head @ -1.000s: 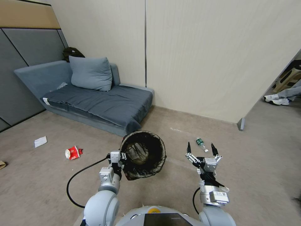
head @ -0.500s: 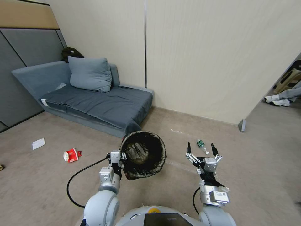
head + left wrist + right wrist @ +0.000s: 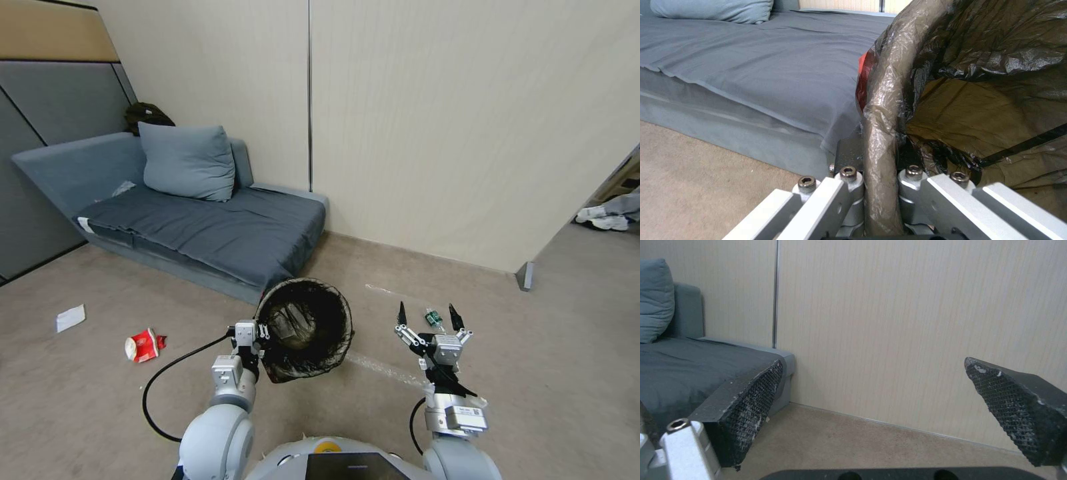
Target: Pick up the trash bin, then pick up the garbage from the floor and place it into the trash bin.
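Since one second ago, bottle [image 3: 434, 317] sits nearer my wide-spread right claw [image 3: 427, 317], at 12 o'clock; left claw [image 3: 256, 331] clamps trash bin [image 3: 313, 325] rim; centre before descending.

Silver-grey jointed arms, black looping cables, black mesh-textured pads [image 3: 751, 406] on each pincer.

The head view looks forward and down from high on the robot, over both arms, to the carpet floor [image 3: 100, 400], the grey sofa [image 3: 200, 227] and the beige wall [image 3: 453, 133]. The left wrist view sits very near the trash bin [image 3: 882, 110] rim and faces the same sofa [image 3: 751, 73]. The right wrist view looks between its claw [image 3: 871, 413] tips, low, toward the same wall [image 3: 889, 323] and the sofa end [image 3: 689, 363]
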`<state>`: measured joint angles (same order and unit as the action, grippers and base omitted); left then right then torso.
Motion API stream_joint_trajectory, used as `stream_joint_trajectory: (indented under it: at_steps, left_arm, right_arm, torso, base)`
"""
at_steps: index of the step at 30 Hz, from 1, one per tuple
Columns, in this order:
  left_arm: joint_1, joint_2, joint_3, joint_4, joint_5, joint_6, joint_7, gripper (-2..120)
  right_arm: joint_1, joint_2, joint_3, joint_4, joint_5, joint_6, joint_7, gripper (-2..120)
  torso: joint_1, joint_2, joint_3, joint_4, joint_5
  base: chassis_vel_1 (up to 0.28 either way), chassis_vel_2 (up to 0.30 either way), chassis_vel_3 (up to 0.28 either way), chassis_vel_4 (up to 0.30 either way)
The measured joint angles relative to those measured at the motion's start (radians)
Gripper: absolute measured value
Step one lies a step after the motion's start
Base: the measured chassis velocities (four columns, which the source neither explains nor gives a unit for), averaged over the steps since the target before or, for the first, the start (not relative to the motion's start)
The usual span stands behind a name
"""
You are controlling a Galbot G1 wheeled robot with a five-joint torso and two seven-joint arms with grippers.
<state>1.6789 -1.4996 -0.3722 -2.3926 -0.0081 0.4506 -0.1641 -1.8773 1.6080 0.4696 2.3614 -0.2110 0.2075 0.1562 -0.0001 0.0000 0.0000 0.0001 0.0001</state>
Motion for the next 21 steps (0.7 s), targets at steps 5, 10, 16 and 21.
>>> stream_joint_trajectory:
  at_steps: [5,10,16,21]
  left_arm:
    - [0.001,-0.001,0.001,0.001,0.001,-0.001,0.0,2]
    - [0.002,-0.001,0.002,0.001,0.002,-0.002,0.0,2]
    - [0.004,-0.002,0.004,0.0,0.005,-0.004,0.0,2]
    - [0.009,-0.005,0.007,0.0,0.012,-0.011,0.0,2]
  right_arm:
    - [0.001,0.0,0.0,-0.006,0.0,0.008,-0.001,100]
    - [0.002,0.0,0.0,-0.007,-0.001,0.015,-0.004,100]
    - [0.003,0.0,0.001,-0.012,-0.007,0.031,-0.019,100]
    - [0.004,0.0,0.001,-0.013,-0.008,0.032,-0.02,100]
  torso:
    - [0.0,0.0,0.0,-0.0001,0.0]
    - [0.0,0.0,0.0,-0.0001,-0.0001]
    - [0.0,0.0,0.0,-0.0001,-0.0001]
    - [0.0,0.0,0.0,-0.0001,-0.0001]
  base:
    - [-0.01,0.022,0.013,-0.011]
    - [0.0,0.0,0.0,0.0]
    - [0.0,0.0,0.0,0.0]
    - [0.0,0.0,0.0,0.0]
